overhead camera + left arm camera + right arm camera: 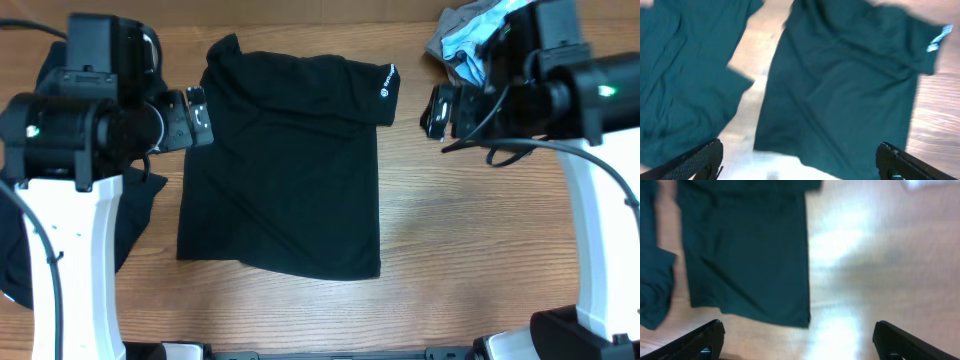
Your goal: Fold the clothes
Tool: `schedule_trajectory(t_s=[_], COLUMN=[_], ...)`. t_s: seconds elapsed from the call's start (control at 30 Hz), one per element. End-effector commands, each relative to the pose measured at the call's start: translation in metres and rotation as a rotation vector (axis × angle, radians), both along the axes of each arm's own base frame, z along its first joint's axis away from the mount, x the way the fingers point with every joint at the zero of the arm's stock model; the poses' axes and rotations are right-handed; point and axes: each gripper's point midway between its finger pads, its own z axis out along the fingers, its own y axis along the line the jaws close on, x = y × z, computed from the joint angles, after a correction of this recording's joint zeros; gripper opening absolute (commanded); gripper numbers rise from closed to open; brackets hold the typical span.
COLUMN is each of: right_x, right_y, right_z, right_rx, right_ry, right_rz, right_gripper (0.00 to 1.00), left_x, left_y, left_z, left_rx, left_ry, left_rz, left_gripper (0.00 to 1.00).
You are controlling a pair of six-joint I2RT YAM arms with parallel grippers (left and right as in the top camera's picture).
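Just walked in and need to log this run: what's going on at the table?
Two robot arms are folding clothes. A black shirt lies spread on the table between them. The left end effector and right end effector hover open on either side of it, holding nothing. Another black garment lies by the left arm, and a light blue and grey heap sits near the right one.

Two thin black cloth shirts are in view: one flat black shirt [285,170] mid-table and one rumpled black shirt [685,80] at the left edge. One small white logo [388,82] shows, on the flat one's sleeve. One crumpled heap of light blue and grey cloth [462,45]; its number of pieces cannot be told. One brown wooden table [470,230]. Two black two-finger grippers: the left gripper [198,115] and the right gripper [432,110].
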Motion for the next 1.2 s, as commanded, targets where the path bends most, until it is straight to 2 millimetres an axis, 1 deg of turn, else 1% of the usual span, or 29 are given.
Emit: schedule_trajectory(t_s=[0.0, 0.1, 0.13, 0.23, 0.27, 0.4, 0.53, 0.63, 0.7, 0.77, 0.87, 1.03, 1.1, 1.17], right_x=[-0.015, -0.017, -0.019, -0.028, -0.034, -0.053, -0.072, -0.081, -0.086, -0.091, -0.098, -0.104, -0.105, -0.107], right_y=[0.004, 0.021, 0.032, 0.052, 0.059, 0.064, 0.061, 0.068, 0.076, 0.084, 0.088, 0.092, 0.092, 0.092], right_z=[-0.032, -0.069, -0.089, -0.129, -0.149, -0.19, -0.219, -0.237, -0.248, -0.257, -0.267, -0.279, -0.286, -0.292], right_rx=[-0.025, -0.036, -0.041, -0.052, -0.058, -0.078, -0.097, -0.075, -0.041, -0.019, -0.019, -0.016, -0.011, -0.006], right_ry=[0.088, 0.135, 0.15, 0.18, 0.197, 0.248, 0.299, 0.303, 0.301, 0.29, 0.283, 0.279, 0.277, 0.278], right_rz=[-0.008, 0.034, 0.062, 0.11, 0.127, 0.144, 0.148, 0.172, 0.197, 0.221, 0.247, 0.249, 0.231, 0.212], right_gripper=[0.98, 0.98, 0.98, 0.98, 0.98, 0.95, 0.89, 0.85, 0.81, 0.76, 0.69, 0.51, 0.4, 0.33], left_x=[-0.006, -0.013, -0.016, -0.023, -0.027, -0.038, -0.053, -0.063, -0.068, -0.068, -0.061, -0.045, -0.044, -0.043], left_y=[0.013, 0.011, 0.011, 0.006, 0.004, 0.002, 0.003, 0.004, 0.005, 0.007, 0.006, 0.006, 0.006, 0.008], left_z=[-0.033, -0.069, -0.085, -0.124, -0.142, -0.182, -0.219, -0.24, -0.251, -0.258, -0.26, -0.259, -0.259, -0.259], left_rx=[0.039, 0.037, 0.038, 0.031, 0.017, 0.012, 0.021, 0.025, 0.026, 0.032, 0.03, 0.024, 0.024, 0.035], left_ry=[0.103, 0.206, 0.246, 0.319, 0.347, 0.404, 0.466, 0.495, 0.503, 0.495, 0.465, 0.401, 0.394, 0.391], left_rz=[0.117, 0.118, 0.125, 0.116, 0.111, 0.108, 0.11, 0.119, 0.133, 0.138, 0.137, 0.135, 0.135, 0.138], left_gripper=[1.0, 1.0, 1.0, 1.0, 1.0, 1.0, 1.0, 1.0, 1.0, 1.0, 1.0, 1.0, 1.0, 1.0])
